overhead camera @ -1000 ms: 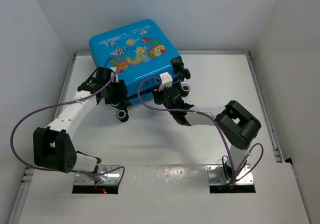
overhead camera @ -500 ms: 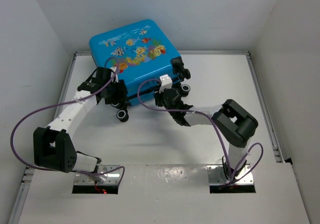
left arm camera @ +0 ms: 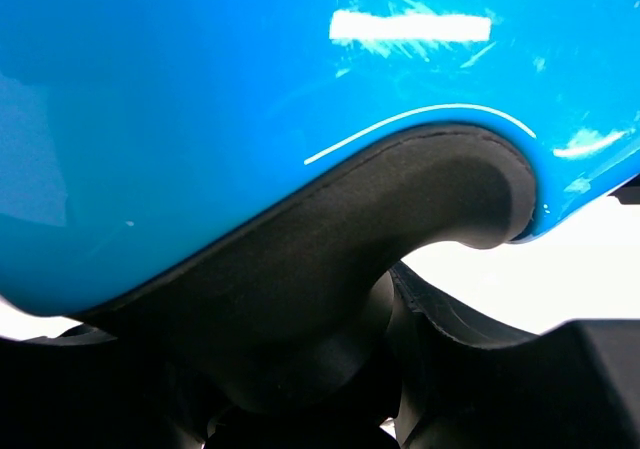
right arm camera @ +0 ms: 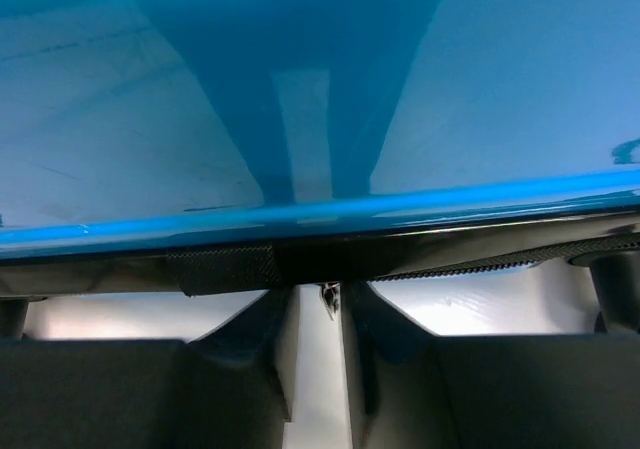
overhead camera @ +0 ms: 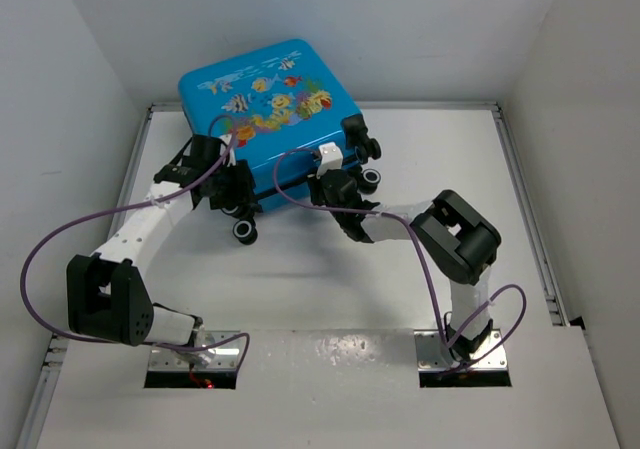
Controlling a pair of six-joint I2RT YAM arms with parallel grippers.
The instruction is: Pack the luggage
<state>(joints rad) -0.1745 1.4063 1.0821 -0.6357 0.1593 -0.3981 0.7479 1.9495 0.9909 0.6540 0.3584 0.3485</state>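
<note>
Luggage [overhead camera: 268,99] corner at 7 o'clock is pinched by left claw [overhead camera: 232,184]. Right claw [overhead camera: 335,179] is set narrow around zip pull [right arm camera: 328,299]; whether it grips cannot be told.

Glossy smooth plastic luggage [overhead camera: 270,94], matt table [overhead camera: 300,279]

A: From above, do the tips of the left tool [overhead camera: 236,189] show?

B: No. They are lost against the corner of the luggage [overhead camera: 270,94]. The right tool [overhead camera: 336,177] is buried the same way, so neither grip can be judged.

A: And the wrist views?

B: The blue shell runs off the upper edges. In the right tool's gap hangs a dark speck [right arm camera: 328,299], too small to name.
</note>
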